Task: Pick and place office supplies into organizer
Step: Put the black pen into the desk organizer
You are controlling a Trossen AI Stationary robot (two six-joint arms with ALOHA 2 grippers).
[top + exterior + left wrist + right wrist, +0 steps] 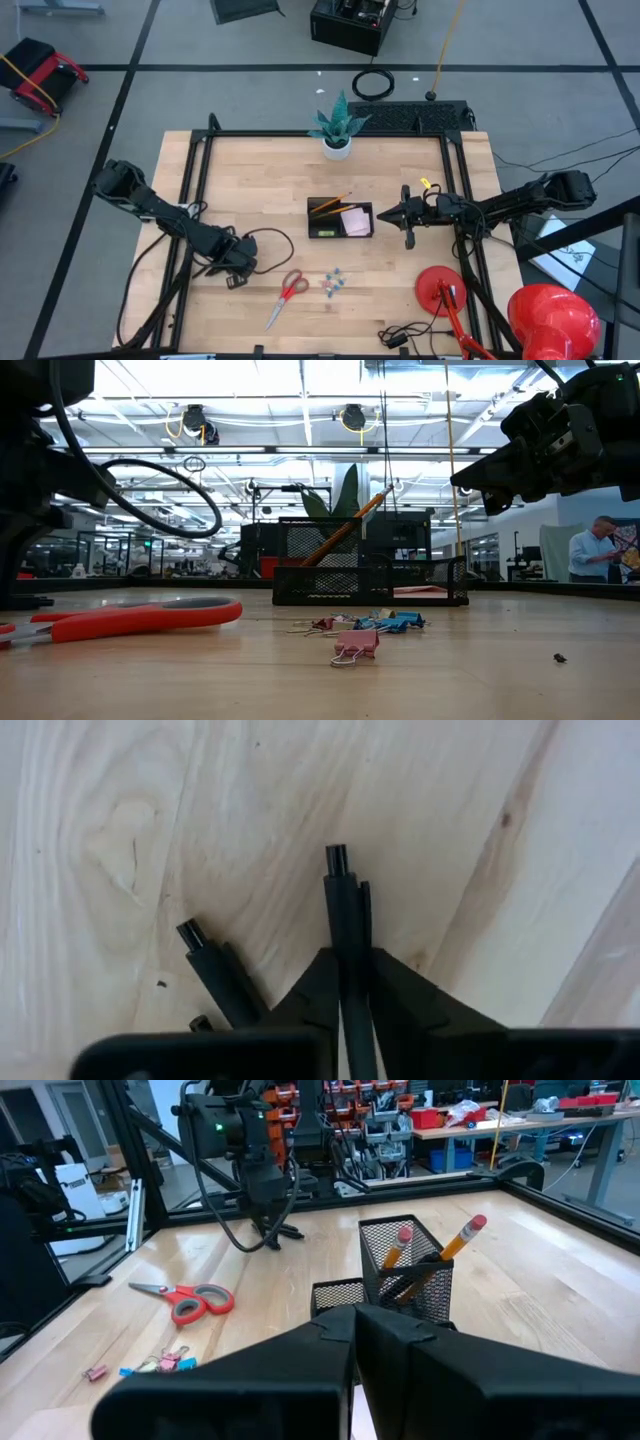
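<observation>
Left wrist view shows the left gripper [345,935] clamped on a black pen [340,895] lying on the worktop [150,840] (light, stiff, slippery; mid-barrel hold seems best).

scissors [288,296] left of clips [333,283] | organizer [340,218] behind both | pencil [329,203] in organizer

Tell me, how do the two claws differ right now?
The left claw is down at the table; the right claw hangs above it, beside the organizer. The left claw is shut on a black pen; the right claw is shut on nothing. Both are dark, with two fingers pressed close together.
</observation>
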